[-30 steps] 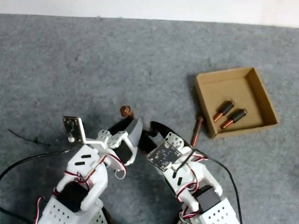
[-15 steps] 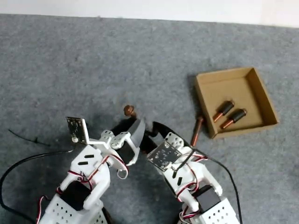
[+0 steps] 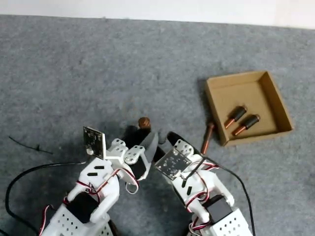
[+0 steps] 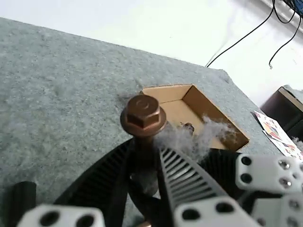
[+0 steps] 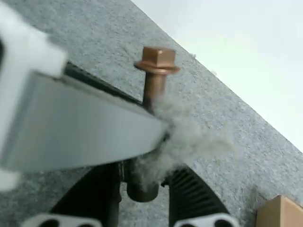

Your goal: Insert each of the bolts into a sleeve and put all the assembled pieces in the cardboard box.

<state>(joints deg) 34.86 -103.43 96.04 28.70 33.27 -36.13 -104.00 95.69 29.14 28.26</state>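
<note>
The left gripper (image 4: 144, 163) is clenched on the shaft of a copper bolt (image 4: 143, 116), with the ridged jaws pressing it from both sides just below the hexagonal head. The bolt stands nearly upright, head on top. The right gripper (image 5: 143, 182) sits close beside the left one and grasps a dark sleeve (image 5: 142, 193) at the lower end of that same bolt, which runs down into it. A tuft of grey lint (image 5: 189, 137) clings around the shaft where the 2 grippers meet.

In the high view both grippers are near the middle of the grey carpeted worktop (image 3: 98, 64). A second bolt (image 3: 207, 137) lies flat on it, just beside the near wall of the cardboard box (image 3: 246, 93). Inside the box lie 2 assembled pieces (image 3: 236, 116), side by side.
</note>
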